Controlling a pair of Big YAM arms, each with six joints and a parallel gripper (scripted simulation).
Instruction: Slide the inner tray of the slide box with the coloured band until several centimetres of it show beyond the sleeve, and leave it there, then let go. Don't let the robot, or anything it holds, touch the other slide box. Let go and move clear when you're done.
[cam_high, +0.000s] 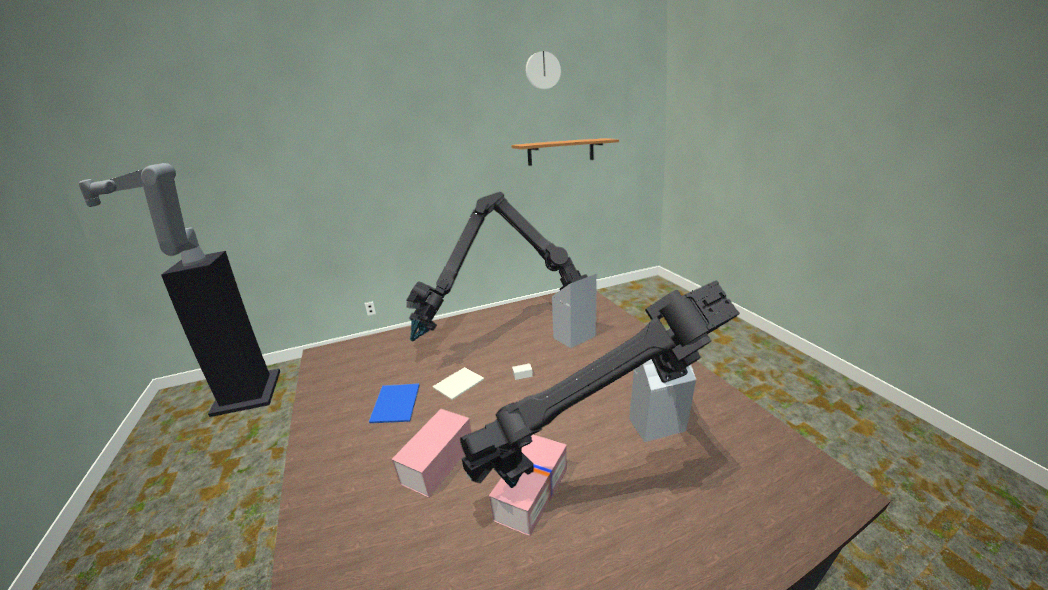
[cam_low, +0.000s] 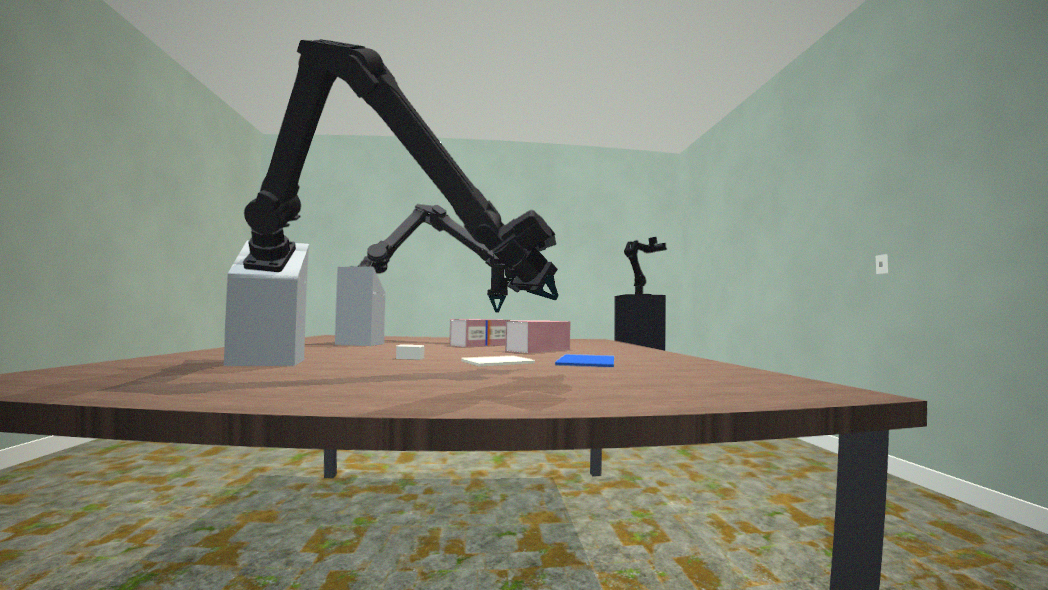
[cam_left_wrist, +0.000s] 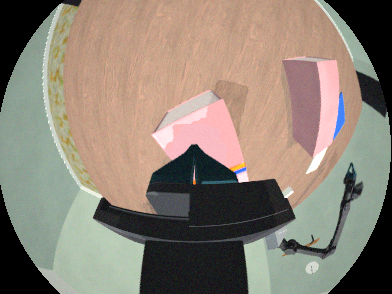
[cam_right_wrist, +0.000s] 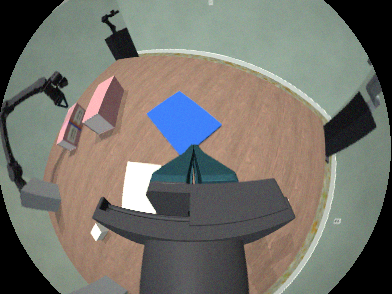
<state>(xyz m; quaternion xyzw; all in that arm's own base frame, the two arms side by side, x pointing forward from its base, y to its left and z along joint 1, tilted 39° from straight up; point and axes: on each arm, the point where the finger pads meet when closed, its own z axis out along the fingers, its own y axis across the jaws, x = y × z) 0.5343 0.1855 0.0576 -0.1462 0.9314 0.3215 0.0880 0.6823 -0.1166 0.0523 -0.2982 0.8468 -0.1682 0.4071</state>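
Note:
The slide box with the orange and blue band (cam_high: 529, 483) is pink and lies near the table's front edge; it also shows in the exterior view (cam_low: 480, 332) and the left wrist view (cam_left_wrist: 203, 127). The plain pink slide box (cam_high: 431, 450) lies just beside it, a small gap apart. My left gripper (cam_high: 511, 477) is shut and empty, hovering a little above the banded box near its band; the exterior view shows its tips (cam_low: 497, 299) clear of the box top. My right gripper (cam_high: 419, 333) is shut and empty, high above the far part of the table over the blue pad (cam_right_wrist: 183, 121).
A blue pad (cam_high: 395, 402), a cream pad (cam_high: 457, 381) and a small white block (cam_high: 522, 370) lie behind the boxes. Two grey arm pedestals (cam_high: 661, 401) (cam_high: 574, 311) stand on the right. A black stand with a grey arm (cam_high: 216, 333) is off the table.

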